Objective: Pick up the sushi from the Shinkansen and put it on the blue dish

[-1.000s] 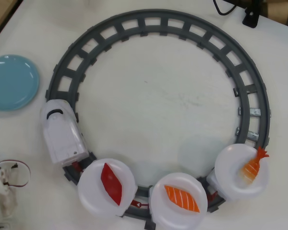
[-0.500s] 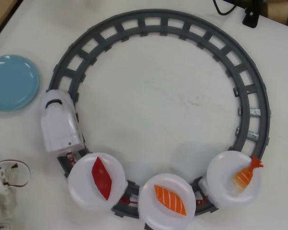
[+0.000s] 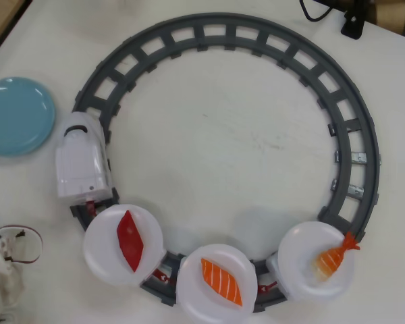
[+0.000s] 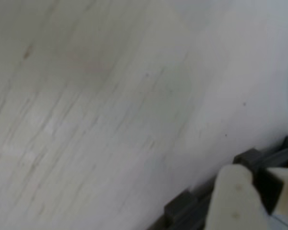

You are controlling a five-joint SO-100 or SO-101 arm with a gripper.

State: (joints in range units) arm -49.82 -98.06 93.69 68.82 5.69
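We can't really see the claw properly. The wrist view only shows a blurry pale tip at the bottom right, above a bit of grey track and bare worktop, so whether it's wide or narrow we cannot tell. From overhead, the only bit of the arm showing is at the bottom left corner.

The shrimp sushi sits on the last white plate at the bottom right, so it lies well off to the right of the arm, past the red piece and the salmon piece. Its long axis runs diagonally, tail up and right.

The train is on the left, with the blue dish just beside it near the left edge. The ring's middle is open, so we reckon there's room.
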